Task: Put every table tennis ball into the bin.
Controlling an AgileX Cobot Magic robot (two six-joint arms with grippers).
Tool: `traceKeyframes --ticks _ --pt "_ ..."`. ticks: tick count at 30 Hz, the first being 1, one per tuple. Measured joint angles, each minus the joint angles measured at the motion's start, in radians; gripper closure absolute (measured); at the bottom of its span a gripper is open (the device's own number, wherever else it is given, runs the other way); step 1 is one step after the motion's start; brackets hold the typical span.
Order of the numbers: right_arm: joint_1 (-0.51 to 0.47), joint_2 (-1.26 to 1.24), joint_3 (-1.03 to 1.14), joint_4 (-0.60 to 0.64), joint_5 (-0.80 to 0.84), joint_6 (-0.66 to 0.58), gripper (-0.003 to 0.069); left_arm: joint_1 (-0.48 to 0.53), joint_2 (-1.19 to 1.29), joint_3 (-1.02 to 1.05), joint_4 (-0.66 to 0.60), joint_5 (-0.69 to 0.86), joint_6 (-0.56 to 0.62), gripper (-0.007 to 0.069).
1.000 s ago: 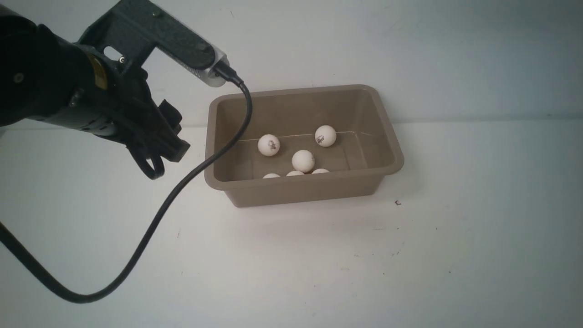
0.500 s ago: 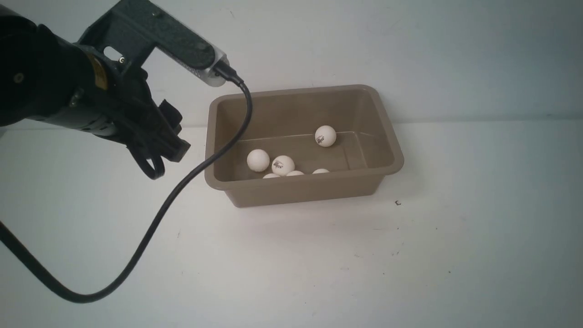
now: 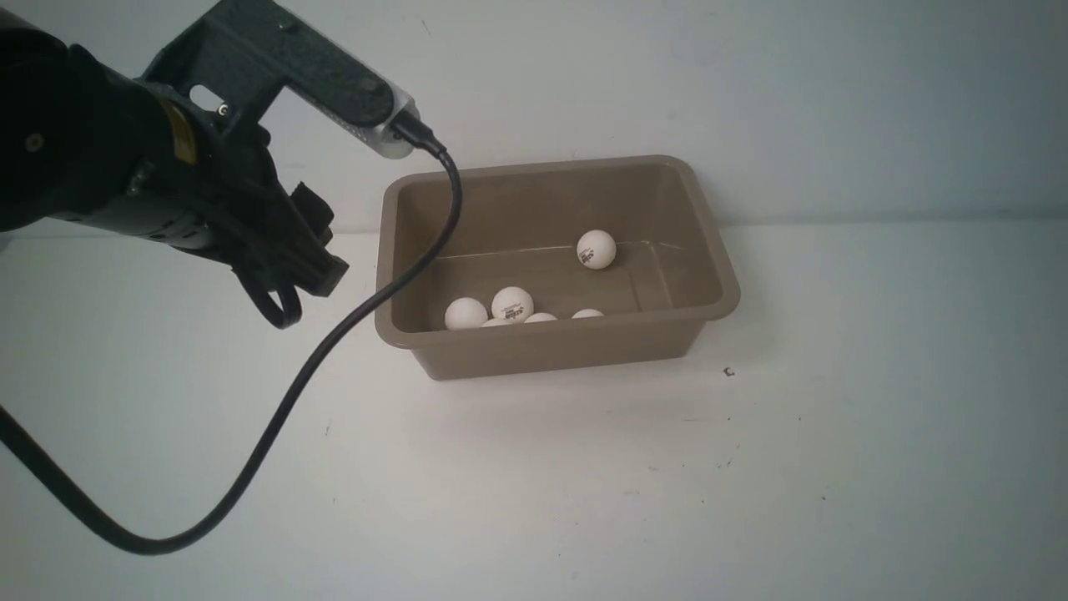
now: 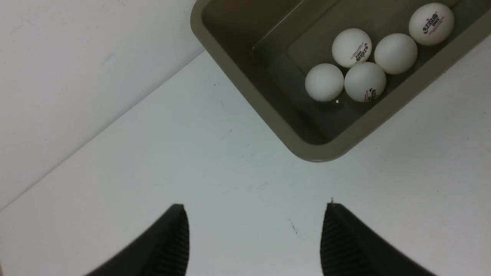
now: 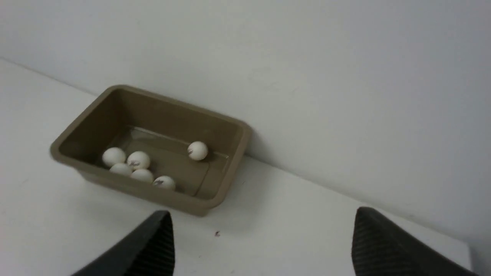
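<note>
The taupe-brown bin [image 3: 552, 335] stands near the back wall with several white table tennis balls in it. One ball [image 3: 596, 249] rests by the far wall. The others, such as a logo ball [image 3: 512, 303] and a plain ball [image 3: 465, 314], cluster at the near wall. My left gripper [image 3: 284, 288] hangs open and empty left of the bin, above the table. The left wrist view shows its fingers [image 4: 172, 241] wide apart, with the bin's corner [image 4: 245, 92] and balls [image 4: 324, 82] beyond. The right gripper [image 5: 262, 222] is open and empty, with the bin [image 5: 153, 191] ahead of it.
A black cable [image 3: 334, 334] loops from the left wrist camera past the bin's left rim down to the table. A white wall [image 3: 793, 83] rises right behind the bin. A small dark speck [image 3: 728, 372] lies on the white table right of the bin.
Two balls in the middle of the bin rolled toward its near left corner and joined the cluster there. Only my right arm moved, sideways and a little up.
</note>
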Motion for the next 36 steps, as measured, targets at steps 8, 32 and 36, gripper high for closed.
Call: traceKeyframes --ticks 8,32,36 --pt "0.000 -0.152 0.233 0.289 -0.095 -0.199 0.0095 0.000 0.000 0.000 0.000 0.000 0.000 0.0209" --pt "0.070 -0.349 0.258 -0.085 -0.078 -0.106 0.0095 0.000 0.000 0.000 0.000 0.000 0.000 0.0209" --pt "0.073 -0.371 0.258 -0.183 -0.072 -0.066 0.0095 0.000 0.000 0.000 0.000 0.000 0.000 0.0209"
